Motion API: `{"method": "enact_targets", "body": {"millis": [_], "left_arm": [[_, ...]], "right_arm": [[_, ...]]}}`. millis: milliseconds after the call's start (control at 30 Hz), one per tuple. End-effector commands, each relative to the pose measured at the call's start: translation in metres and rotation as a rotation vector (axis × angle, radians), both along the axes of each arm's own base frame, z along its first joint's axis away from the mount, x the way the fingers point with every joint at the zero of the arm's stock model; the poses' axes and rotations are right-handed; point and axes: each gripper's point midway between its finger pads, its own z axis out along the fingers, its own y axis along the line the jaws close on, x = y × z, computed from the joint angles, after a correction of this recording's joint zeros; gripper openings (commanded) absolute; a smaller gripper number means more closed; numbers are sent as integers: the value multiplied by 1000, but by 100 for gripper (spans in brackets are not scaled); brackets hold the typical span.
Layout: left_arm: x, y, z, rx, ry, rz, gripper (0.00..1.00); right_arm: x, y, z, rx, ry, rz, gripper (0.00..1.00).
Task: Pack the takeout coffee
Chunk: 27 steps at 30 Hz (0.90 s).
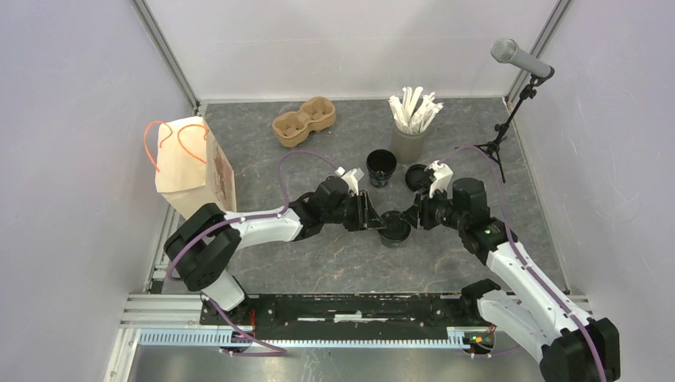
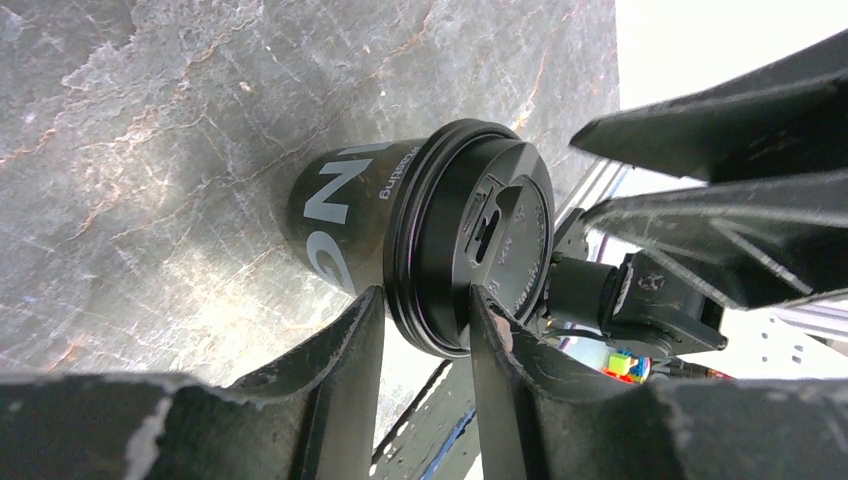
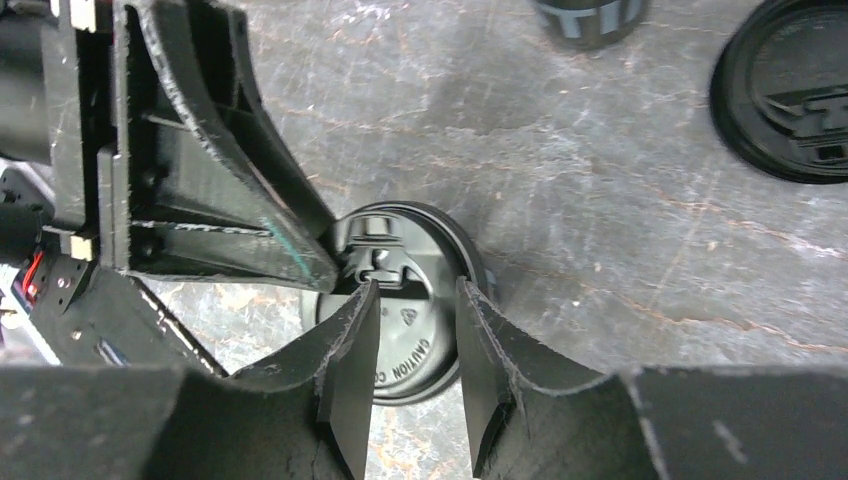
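Observation:
The takeout coffee [image 1: 396, 229] is a small black cup with its black lid on, standing mid-table between both arms. In the left wrist view the cup [image 2: 340, 205] shows white lettering, and my left gripper [image 2: 425, 295] straddles the lid's rim, one finger under the rim against the cup wall and one on the lid's top face. In the top view the left gripper [image 1: 374, 220] reaches in from the left. My right gripper [image 3: 412, 290] hovers over the lid [image 3: 420, 235] with a narrow empty gap between its fingers. It comes in from the right [image 1: 411, 216].
A second black cup [image 1: 381, 167] stands open behind, with a loose black lid [image 1: 416, 177] beside it. A grey cup of white sticks [image 1: 410, 135] is at the back right, a brown pulp carrier [image 1: 303, 121] at the back, and a paper bag [image 1: 191, 163] at the left.

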Motion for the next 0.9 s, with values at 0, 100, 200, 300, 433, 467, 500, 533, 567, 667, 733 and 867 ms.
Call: {"method": "enact_targets", "body": {"millis": [0, 100, 200, 300, 433, 467, 500, 533, 567, 667, 733, 867], "left_arm": [[-5, -6, -6, -30, 18, 20, 42], [-10, -8, -11, -27, 37, 26, 40], [-13, -7, -12, -23, 36, 35, 40], [-14, -7, -11, -23, 30, 38, 40], [-13, -7, -11, -22, 27, 40, 40], [-13, -7, -11, -22, 24, 39, 40], [-12, -8, -10, -23, 22, 38, 40], [-12, -9, -9, -24, 20, 35, 40], [-12, -10, -9, -25, 18, 32, 40], [-11, -10, -13, -8, 22, 36, 40], [-10, -5, -20, 31, 23, 52, 39], [-11, 12, -31, 113, 7, 108, 39]], "right_arm": [[0, 14, 13, 1, -48, 28, 39], [-3, 15, -2, -27, -26, 20, 39], [-7, 11, -22, -74, 3, 10, 39], [-11, 3, -40, -107, 27, -13, 38], [-12, -10, -57, -160, 32, -60, 38], [-12, -11, -58, -164, 31, -63, 38], [-12, -12, -60, -170, 31, -65, 38], [-11, -13, -61, -176, 29, -65, 38], [-10, -13, -62, -181, 28, -70, 38], [-11, -15, -71, -196, 47, -69, 38], [-16, -16, -77, -191, 53, -64, 37], [-26, -21, -89, -184, 47, -69, 37]]}}
